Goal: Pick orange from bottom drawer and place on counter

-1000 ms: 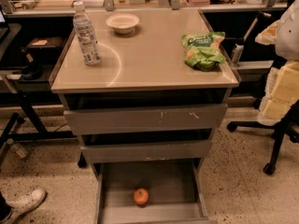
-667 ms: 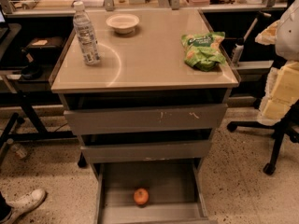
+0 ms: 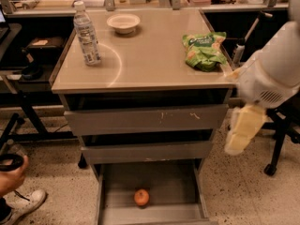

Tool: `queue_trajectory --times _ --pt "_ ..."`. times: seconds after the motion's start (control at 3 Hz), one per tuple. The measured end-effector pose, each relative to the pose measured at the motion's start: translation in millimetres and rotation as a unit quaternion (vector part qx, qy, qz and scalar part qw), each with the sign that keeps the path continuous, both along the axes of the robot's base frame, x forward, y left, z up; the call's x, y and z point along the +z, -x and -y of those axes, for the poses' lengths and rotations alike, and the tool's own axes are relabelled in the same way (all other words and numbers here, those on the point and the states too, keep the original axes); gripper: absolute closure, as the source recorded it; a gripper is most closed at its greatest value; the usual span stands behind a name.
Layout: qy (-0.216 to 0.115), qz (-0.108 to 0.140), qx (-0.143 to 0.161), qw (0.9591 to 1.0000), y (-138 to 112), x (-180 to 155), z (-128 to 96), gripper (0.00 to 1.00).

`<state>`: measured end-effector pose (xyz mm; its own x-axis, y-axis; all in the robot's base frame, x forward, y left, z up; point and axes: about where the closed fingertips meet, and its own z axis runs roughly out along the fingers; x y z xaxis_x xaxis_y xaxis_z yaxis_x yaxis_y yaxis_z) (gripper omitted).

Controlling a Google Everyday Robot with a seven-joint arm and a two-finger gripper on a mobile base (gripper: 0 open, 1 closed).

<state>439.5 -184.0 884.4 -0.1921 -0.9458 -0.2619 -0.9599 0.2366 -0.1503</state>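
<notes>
The orange [image 3: 141, 197] lies on the grey floor of the open bottom drawer [image 3: 108, 197], near its front middle. The counter [image 3: 150, 62] is the glossy beige top of the cabinet above. My white arm comes in from the right, and my cream-coloured gripper [image 3: 236, 146] hangs down beside the cabinet's right side, level with the two upper drawers. It is well above and to the right of the orange and touches nothing.
On the counter stand a water bottle [image 3: 87, 34] at the left, a white bowl [image 3: 123, 23] at the back and a green snack bag [image 3: 204, 49] at the right. A person's hand [image 3: 11, 172] and shoe [image 3: 24, 204] are at the lower left. A chair base [image 3: 276, 149] is at the right.
My arm and gripper have moved left and down, closer to the cabinet's right side. The orange has not moved.
</notes>
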Motion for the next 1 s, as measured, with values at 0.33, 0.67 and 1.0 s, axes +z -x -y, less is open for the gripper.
queue_trajectory --times 0.33,0.67,1.0 --pt "-0.003 -0.043 0.028 0.9987 10 -91 -32 0.0" --pt "-0.003 -0.043 0.028 0.9987 9 -91 -32 0.0" --pt "-0.029 -0.052 0.028 0.9978 10 -108 -40 0.0"
